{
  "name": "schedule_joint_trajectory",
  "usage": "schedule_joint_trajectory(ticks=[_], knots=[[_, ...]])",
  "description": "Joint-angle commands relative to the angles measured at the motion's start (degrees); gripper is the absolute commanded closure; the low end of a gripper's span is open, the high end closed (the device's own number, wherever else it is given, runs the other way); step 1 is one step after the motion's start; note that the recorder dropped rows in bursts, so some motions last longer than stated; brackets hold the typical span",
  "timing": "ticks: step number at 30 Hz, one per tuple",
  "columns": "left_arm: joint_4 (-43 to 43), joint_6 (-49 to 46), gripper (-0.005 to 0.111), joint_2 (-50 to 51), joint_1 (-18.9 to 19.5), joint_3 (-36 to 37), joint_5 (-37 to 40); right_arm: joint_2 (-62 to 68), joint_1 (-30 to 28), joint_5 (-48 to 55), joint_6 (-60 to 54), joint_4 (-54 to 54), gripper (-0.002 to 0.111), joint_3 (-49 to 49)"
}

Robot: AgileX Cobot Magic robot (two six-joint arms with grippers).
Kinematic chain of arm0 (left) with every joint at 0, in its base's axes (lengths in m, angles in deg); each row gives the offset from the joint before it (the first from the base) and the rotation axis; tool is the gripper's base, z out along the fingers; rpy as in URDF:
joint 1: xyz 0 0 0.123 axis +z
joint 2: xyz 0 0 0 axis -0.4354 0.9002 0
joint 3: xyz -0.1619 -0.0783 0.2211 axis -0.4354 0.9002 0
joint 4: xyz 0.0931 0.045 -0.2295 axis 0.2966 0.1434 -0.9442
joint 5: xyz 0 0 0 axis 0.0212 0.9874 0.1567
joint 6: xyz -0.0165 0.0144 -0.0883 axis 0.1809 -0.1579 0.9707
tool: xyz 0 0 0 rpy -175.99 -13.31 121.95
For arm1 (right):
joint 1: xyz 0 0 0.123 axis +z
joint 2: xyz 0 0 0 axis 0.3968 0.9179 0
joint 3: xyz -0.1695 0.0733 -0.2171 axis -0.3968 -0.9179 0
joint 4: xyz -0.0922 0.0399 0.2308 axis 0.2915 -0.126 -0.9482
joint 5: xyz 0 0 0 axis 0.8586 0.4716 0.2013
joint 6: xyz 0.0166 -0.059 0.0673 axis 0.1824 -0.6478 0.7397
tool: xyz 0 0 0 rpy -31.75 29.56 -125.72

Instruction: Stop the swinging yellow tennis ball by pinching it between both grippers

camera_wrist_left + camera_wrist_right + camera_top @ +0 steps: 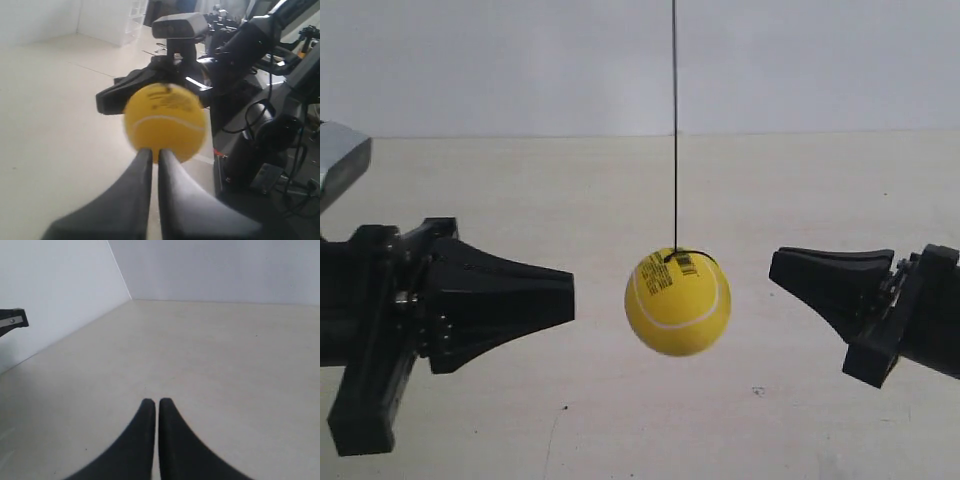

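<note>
While left wrist sees ball (165,122), right sees floor (225,365).

A pale beige surface (620,430) (one dark speck (757,391) on it) meets a white wall (520,60)

The exterior camera sits close and above the grippers, looking down at a slant across the pale surface (620,190) toward a white wall (520,60), side-on to the hanging ball (677,302). The left wrist camera looks out along the closed left gripper (155,151), very near that same ball, with the other arm (250,40) facing it. The right wrist camera looks along the closed right gripper (153,401), down over the same surface toward a wall corner.
</note>
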Motion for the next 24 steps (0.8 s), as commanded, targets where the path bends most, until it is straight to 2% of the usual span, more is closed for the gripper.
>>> schedule_joint_trajectory(ticks=[1, 3, 13, 20, 24], knots=[[-0.96, -0.58, 0.102, 4.84, -4.39, -3.25, -0.58, 1.28, -0.15, -1.09, -0.08, 2.07, 0.108, 0.34], [-1.08, -1.43, 0.102, 7.5, -6.38, -4.84, -0.58, 1.28, -0.15, -1.09, -0.37, 2.6, 0.108, 0.34], [-6.0, -4.81, 0.102, 10.69, -10.93, -11.27, -0.58, 1.28, -0.15, -1.09, -1.54, 2.46, 0.108, 0.34], [-7.25, -4.81, 0.102, 10.69, -10.98, -14.31, 3.33, 1.28, -0.15, -1.09, -2.34, 1.17, 0.108, 0.34], [-9.52, -7.92, 0.102, 10.69, -10.98, -14.37, 5.15, 1.28, -0.15, -1.09, -2.51, 1.04, 0.108, 0.34]])
